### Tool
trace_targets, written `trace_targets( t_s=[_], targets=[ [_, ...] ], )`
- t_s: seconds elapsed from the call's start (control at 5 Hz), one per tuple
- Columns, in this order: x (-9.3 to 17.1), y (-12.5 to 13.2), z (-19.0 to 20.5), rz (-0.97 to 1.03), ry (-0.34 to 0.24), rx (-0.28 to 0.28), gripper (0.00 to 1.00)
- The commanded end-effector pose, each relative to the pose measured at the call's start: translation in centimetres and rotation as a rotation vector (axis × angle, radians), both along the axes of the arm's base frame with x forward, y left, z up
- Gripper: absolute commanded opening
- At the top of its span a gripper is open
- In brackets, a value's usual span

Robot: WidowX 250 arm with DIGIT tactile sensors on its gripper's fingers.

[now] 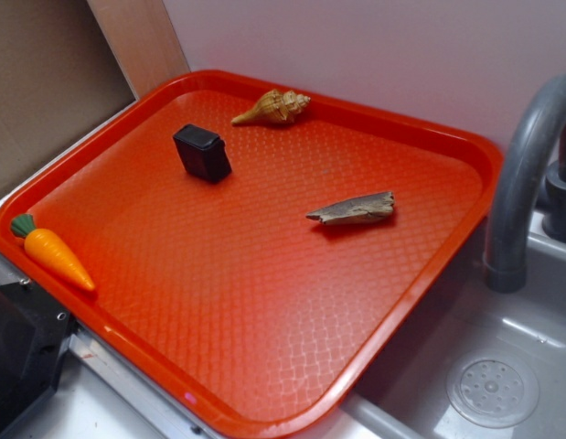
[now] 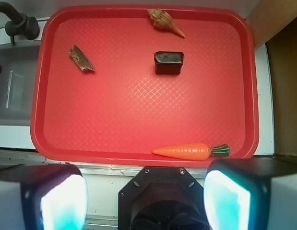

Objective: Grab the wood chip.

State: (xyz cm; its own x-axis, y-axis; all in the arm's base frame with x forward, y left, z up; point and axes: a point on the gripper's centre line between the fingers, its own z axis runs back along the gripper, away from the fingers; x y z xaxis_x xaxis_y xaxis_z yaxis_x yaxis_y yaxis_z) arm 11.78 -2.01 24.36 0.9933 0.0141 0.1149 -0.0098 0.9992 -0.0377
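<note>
I'm eyeing the wood chip (image 2: pixel 81 58) — probably light, stiff, flat; I'm planning to pinch its narrow width, gripper (image 2: pixel 146 201) gaping wide, empty.

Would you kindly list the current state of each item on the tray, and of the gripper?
wood chip: lying flat on the tray, untouched, apart from everything else.
seashell: on its side by the tray's far rim.
black box: closed, standing on the tray.
toy carrot: lying against the tray's near rim.
red tray: flat on the counter beside the sink.
gripper: open, holding nothing, short of the tray.
</note>
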Motion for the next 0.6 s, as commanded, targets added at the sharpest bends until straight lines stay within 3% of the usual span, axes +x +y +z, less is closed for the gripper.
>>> trace_targets(
  t_s=[0.0, 0.4],
  targets=[
    [0.0, 0.0, 0.0, 0.000, 0.000, 0.000, 1.00],
    [7.1, -3.3, -2.5, -0.114, -0.063, -0.143, 1.00]
  ],
)
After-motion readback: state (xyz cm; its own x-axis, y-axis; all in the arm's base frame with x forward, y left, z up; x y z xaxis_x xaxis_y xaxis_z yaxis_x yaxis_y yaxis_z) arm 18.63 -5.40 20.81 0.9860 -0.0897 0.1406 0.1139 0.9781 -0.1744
